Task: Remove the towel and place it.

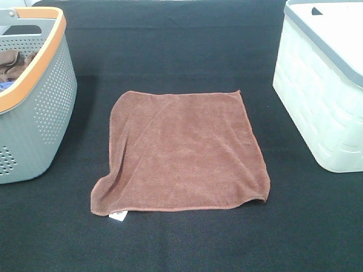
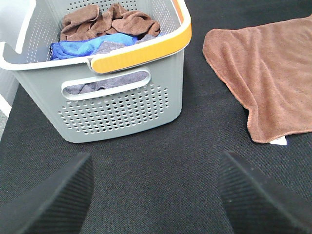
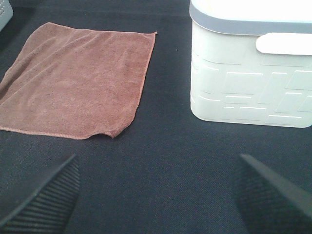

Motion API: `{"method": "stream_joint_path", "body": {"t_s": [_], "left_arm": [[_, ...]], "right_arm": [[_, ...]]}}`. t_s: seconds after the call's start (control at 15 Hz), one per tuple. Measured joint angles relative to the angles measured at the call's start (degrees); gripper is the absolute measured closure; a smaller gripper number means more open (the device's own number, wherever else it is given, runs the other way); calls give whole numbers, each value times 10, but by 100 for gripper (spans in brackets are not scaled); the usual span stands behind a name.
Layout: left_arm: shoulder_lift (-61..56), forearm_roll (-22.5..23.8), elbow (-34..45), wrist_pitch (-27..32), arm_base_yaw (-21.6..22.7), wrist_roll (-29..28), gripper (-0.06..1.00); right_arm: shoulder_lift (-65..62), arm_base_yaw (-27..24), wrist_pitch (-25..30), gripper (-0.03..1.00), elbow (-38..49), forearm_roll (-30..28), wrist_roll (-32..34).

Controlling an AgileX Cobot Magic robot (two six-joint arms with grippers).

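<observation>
Nearest the cameras: two grippers, each with two black ribbed fingers, seen only in the wrist views.
Left gripper point(image 2: 156, 195): spread wide, holding nothing, above bare cloth.
Right gripper point(image 3: 158, 195): spread wide, holding nothing, above bare cloth.
Table: one black fabric-covered tabletop point(image 1: 181, 243).
Towel: one brown square microfibre towel point(image 1: 181, 153), lying flat mid-table between the two baskets, touching neither; small white tag point(image 1: 118, 216) at its near left corner.
Left basket: one grey perforated plastic basket with an orange rim point(image 1: 34, 113); inside, crumpled brown cloths point(image 2: 109, 22), number unclear, and one blue cloth point(image 2: 80, 48).
Right basket: one cream plastic bin with a grey rim point(image 1: 323, 90); contents not visible.
</observation>
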Motion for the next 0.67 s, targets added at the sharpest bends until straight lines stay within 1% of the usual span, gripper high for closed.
{"method": "stream_joint_path", "body": {"t_s": [0.67], "left_arm": [[0, 0, 0, 0, 0, 0, 25]], "right_arm": [[0, 0, 0, 16, 0, 1, 0]]}}
